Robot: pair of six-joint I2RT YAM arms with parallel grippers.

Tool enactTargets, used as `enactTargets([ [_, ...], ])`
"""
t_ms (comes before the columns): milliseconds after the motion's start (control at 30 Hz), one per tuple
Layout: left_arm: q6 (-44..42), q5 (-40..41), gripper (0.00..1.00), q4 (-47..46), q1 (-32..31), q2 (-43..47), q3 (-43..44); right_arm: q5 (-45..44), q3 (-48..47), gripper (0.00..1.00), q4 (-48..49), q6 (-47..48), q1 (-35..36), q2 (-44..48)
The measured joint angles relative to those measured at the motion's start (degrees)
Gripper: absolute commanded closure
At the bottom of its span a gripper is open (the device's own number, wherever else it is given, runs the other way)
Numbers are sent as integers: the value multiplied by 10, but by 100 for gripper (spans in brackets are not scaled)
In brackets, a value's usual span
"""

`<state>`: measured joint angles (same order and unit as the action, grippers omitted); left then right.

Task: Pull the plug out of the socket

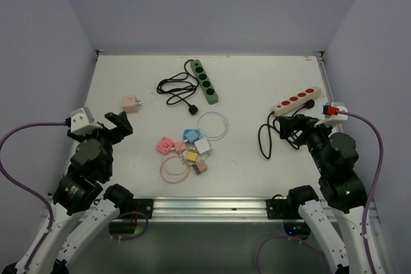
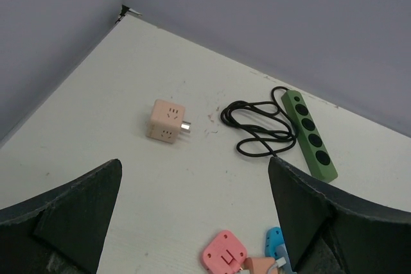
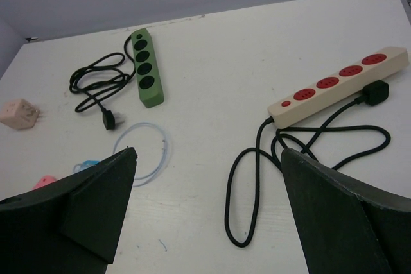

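Right gripper (image 1: 294, 128): fingers spread wide, nothing between them; it hangs over the right side of the table, above the loops of the black cable.
Black cable (image 3: 302, 142): lies in loose loops on the table just in front of the right gripper, running from the end of the beige power strip to the black plug.
Black plug (image 3: 375, 92): lies on the table just beside the near edge of the beige power strip, close to its far end; it is in none of the red sockets.
Beige power strip (image 3: 340, 85): flat on the table at the right, set at a slant, four red sockets in a row, all bare.
Left gripper (image 1: 119, 124): fingers spread wide, holding nothing; it hangs over the left side of the table.
Pink cube adapter (image 2: 167, 121): alone ahead of the left gripper, its metal prongs pointing right.
Small adapters (image 1: 186, 145): a cluster of pink, blue, white and yellow pieces near the table's middle, with thin cable loops beside it.
Green power strip (image 3: 146, 68): towards the back of the table, four dark sockets, its own black cord (image 3: 96, 81) coiled at its left, unplugged.
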<state>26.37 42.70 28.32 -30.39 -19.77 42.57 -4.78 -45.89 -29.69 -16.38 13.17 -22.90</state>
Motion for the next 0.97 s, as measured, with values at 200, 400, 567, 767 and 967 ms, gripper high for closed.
enactTargets([
  [200, 0, 25, 1, 0, 0, -1, -27, -24, 14, 2, 0, 6, 0, 9],
  [400, 0, 42, 0, 0, 0, -14, -28, -34, 21, 2, 3, 11, 0, 12],
  [567, 0, 49, 0, 0, 0, -16, -29, -35, 22, 2, 6, 11, 0, 12],
  [767, 0, 55, 0, 0, 0, -17, -30, -35, 22, 2, 6, 11, 0, 10],
  [967, 0, 56, 0, 0, 0, -17, -31, -35, 22, 2, 6, 10, 0, 7],
])
